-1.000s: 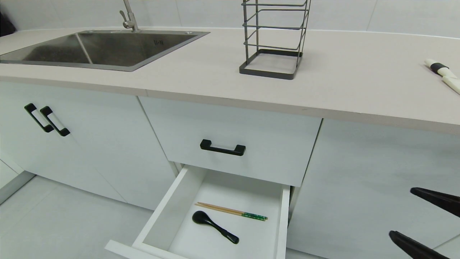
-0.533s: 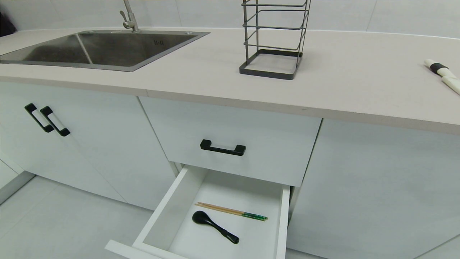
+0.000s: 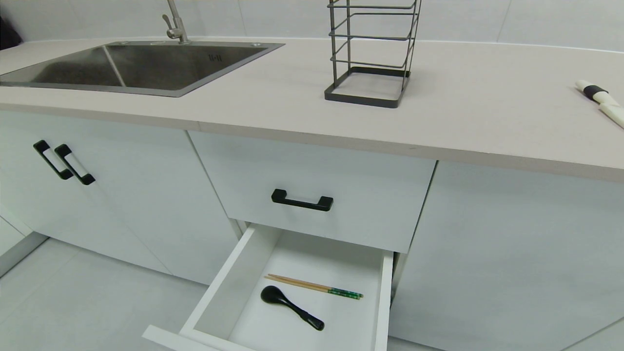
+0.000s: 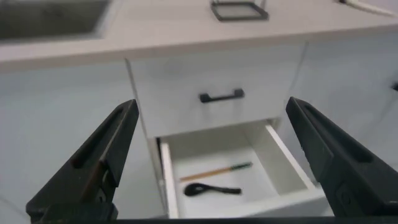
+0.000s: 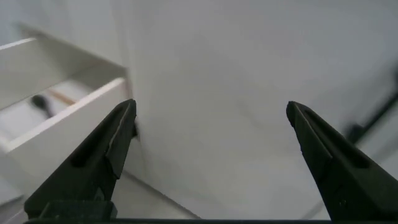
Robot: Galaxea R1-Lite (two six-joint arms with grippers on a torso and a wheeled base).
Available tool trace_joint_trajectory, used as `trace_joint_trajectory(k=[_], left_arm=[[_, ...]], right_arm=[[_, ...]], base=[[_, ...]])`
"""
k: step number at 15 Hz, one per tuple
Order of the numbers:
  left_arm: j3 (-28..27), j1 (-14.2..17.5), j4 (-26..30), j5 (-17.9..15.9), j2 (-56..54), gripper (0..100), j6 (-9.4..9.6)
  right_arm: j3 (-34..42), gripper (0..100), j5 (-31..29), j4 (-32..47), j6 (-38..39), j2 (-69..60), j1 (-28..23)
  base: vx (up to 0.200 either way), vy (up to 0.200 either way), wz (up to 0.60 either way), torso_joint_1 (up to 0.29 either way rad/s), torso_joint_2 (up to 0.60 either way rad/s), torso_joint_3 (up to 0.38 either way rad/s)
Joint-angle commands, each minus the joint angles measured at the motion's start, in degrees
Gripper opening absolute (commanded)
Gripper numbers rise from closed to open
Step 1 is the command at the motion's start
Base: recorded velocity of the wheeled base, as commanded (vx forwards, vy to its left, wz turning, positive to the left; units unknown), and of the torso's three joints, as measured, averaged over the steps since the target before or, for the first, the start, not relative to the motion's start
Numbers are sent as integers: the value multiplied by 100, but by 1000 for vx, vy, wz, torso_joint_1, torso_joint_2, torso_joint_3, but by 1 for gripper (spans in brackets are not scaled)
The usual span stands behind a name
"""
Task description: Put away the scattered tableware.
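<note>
Black spoon (image 3: 291, 307) and green-tipped chopsticks (image 3: 314, 286) lie in the open drawer (image 3: 385, 292) at six o'clock, and the right gripper (image 5: 210, 104), spread wide like the left gripper (image 4: 211, 102), has drawn back from four o'clock, suggesting that drop is done, with a white utensil (image 3: 599, 100) left at two o'clock.

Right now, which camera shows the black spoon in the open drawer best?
The head view: the black spoon lies whole in the white open drawer. The left wrist view shows it smaller; the right wrist view, just a dark bit.
</note>
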Motion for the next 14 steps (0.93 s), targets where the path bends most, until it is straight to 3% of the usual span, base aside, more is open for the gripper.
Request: trace_joint_trajectory(k=[1, 4, 5, 10, 11, 12, 14], left_arm=[[284, -5, 1, -104, 421, 100, 21], [583, -93, 89, -122, 535, 100, 30], [864, -567, 335, -113, 887, 100, 30], [1523, -2114, 397, 107, 1836, 100, 30], [1550, -2185, 397, 107, 1898, 100, 30], [1611, -2536, 388, 124, 2276, 100, 30], [1585, -2712, 388, 124, 2407, 100, 30]], right_arm=[[30, 100, -603, 708, 231, -107, -16], [30, 100, -805, 805, 424, -98, -42], [30, 100, -849, 875, 406, -98, -42], [30, 100, -857, 911, 415, -98, -51], [30, 100, -857, 911, 424, -98, -51], [30, 100, -831, 911, 398, -98, -42], [30, 100, -822, 911, 389, -98, -42]], base=[[0, 0, 0, 0, 0, 0], [0, 0, 0, 0, 0, 0], [0, 0, 0, 0, 0, 0], [0, 0, 0, 0, 0, 0], [0, 0, 0, 0, 0, 0], [0, 0, 0, 0, 0, 0], [0, 0, 0, 0, 0, 0]])
